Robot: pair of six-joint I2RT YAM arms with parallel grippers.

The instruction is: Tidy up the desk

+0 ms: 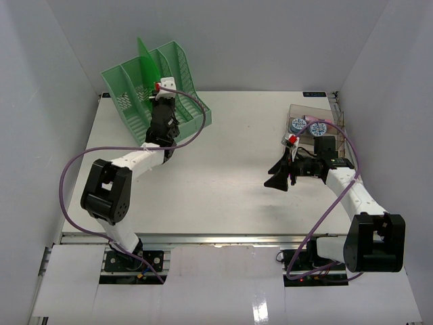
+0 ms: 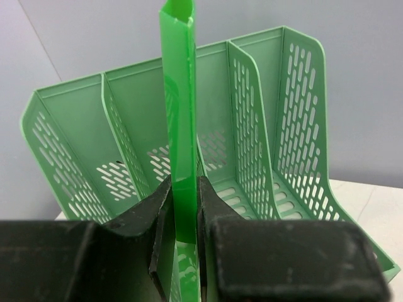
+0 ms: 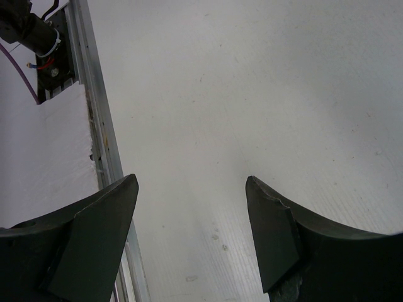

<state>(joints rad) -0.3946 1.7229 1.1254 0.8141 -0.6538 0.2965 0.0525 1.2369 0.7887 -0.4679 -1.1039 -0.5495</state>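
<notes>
Green plastic fills the left wrist view: a thin green folder (image 2: 179, 113) is seen edge-on and upright, pinched near its lower end btwn the dark fingers (image 2: 162, 220) of the left gripper (image 2: 184, 217), whose jaws are drawn narrow around it. Behind it a green file rack (image 2: 264, 132) w/ perforated walls and several dividers is shown. The folder is lined up w/ a middle divider, but which slot it belongs to cannot be told from this cam.

From the top external view the same folder is seen as a broad sheet rising above the rack's rim — its flat face, hidden at the wrist, is shown there. The rack is placed at the far left corner of the desk (image 1: 223, 176), the white top that spans most of that view, w/ a silver rail (image 1: 223, 238) along its near edge.

The right gripper (image 3: 192, 189) is held wide w/ nothing btwn its fingers. Mostly bare desk surface and the rail are caught by its wrist cam. From above, it is seen over the right-centre of the desk, pointed left. A clear box (image 1: 298, 108) at the far right — shown only from above — is seen just beyond that arm's wrist, w/ two round bluish items (image 1: 298, 124) inside its outline.
</notes>
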